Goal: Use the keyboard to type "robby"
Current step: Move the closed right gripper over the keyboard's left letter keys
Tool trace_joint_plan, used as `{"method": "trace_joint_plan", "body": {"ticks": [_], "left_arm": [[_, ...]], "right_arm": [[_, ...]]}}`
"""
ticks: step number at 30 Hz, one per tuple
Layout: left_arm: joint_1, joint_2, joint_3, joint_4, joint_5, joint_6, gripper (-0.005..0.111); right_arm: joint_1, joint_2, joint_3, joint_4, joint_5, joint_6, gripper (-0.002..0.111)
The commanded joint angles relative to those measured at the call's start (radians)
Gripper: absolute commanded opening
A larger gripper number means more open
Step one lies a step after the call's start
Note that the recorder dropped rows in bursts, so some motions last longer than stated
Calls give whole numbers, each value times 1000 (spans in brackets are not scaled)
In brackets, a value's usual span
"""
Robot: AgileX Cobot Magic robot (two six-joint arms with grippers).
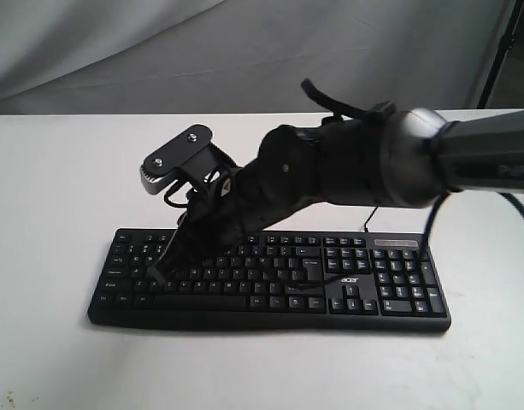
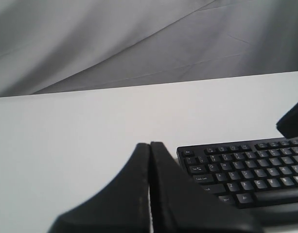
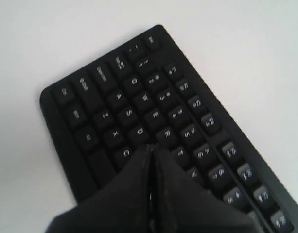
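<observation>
The keyboard (image 1: 356,278) lies flat on the white worktop (image 1: 56,188), long edge facing the exterior camera. The right arm (image 1: 373,162) reaches across from the right and slants down over the left half of the keys. The right fingers (image 3: 134,174) are pressed together into a single blunt wedge and hold nothing. The left fingers (image 2: 134,170) are likewise closed and empty, and hang off the keyboard's left end over bare worktop.

In the right wrist view the wedge tip sits just beside R (image 3: 167,132) and D (image 3: 140,131), covering the spot where F ought to be. I cannot tell whether it is touching a key or hovering.

The chief risk is a wrong letter. The tip looks about as broad as a keycap and is not centred on R, so a straight push from here would likely land on F, or catch two keys at once.

The arm also comes in at a slant. A press along that line could skid the tip onto a neighbouring key or nudge the keyboard across the smooth worktop, throwing off every later target.

Dwelling on a key could trigger auto-repeat. The double b needs a clean lift between presses, or only one registers.

The arm hides much of the key rows from the exterior camera, so errors there could go unnoticed.
</observation>
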Motion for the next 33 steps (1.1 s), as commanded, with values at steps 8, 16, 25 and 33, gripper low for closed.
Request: {"method": "trace_joint_plan", "body": {"ticks": [8,16,25,33], "left_arm": [[-6,-3,4,5,-7,-3,0],[-6,-3,4,5,-7,-3,0],[-6,-3,4,5,-7,-3,0],[-6,-3,4,5,-7,-3,0]], "right_arm": [[2,162,-140,1,2,-51,0],[2,201,-140,7,-70,-67,0],[2,226,-140,14,-101,-67,0],[2,234,-140,14,-99,-67,0]]}}
